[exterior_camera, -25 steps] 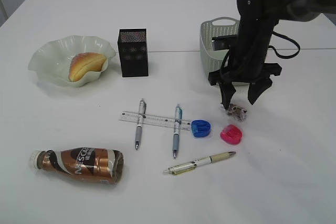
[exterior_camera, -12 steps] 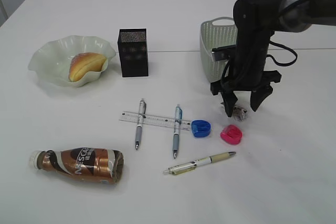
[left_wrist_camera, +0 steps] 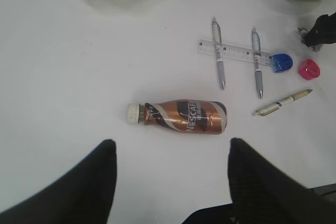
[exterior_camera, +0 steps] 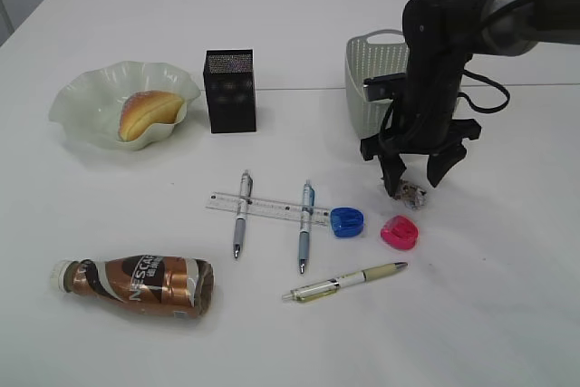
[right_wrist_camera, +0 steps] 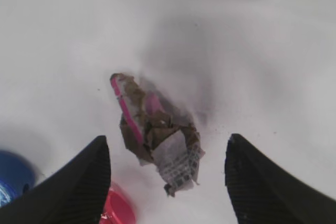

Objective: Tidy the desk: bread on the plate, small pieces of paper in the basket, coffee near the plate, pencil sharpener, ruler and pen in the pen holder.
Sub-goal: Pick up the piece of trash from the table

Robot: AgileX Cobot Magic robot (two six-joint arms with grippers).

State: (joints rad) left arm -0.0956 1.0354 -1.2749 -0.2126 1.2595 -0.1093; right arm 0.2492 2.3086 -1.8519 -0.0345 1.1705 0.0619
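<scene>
A crumpled piece of paper (exterior_camera: pixel 413 193) lies on the table in front of the basket (exterior_camera: pixel 376 70). My right gripper (exterior_camera: pixel 414 177) hangs just above it, open, a finger on either side; in the right wrist view the paper (right_wrist_camera: pixel 157 135) sits between the spread fingers of the right gripper (right_wrist_camera: pixel 167 140). Bread (exterior_camera: pixel 148 112) rests on the plate (exterior_camera: pixel 82 97). The coffee bottle (exterior_camera: pixel 140 285) lies on its side at front left. The ruler (exterior_camera: pixel 267 208) lies under two pens (exterior_camera: pixel 240 215). My left gripper (left_wrist_camera: pixel 172 142) is open and empty, high above the coffee bottle (left_wrist_camera: pixel 181 116).
The black pen holder (exterior_camera: pixel 230 91) stands right of the plate. A blue sharpener (exterior_camera: pixel 346 221) and a pink sharpener (exterior_camera: pixel 399 232) lie close to the paper, the pink one (right_wrist_camera: pixel 118 208) beside my right gripper's left finger. A third pen (exterior_camera: pixel 349 281) lies in front.
My right gripper has come down a little over the crumpled paper and stays open. Nothing else on the table has moved.
</scene>
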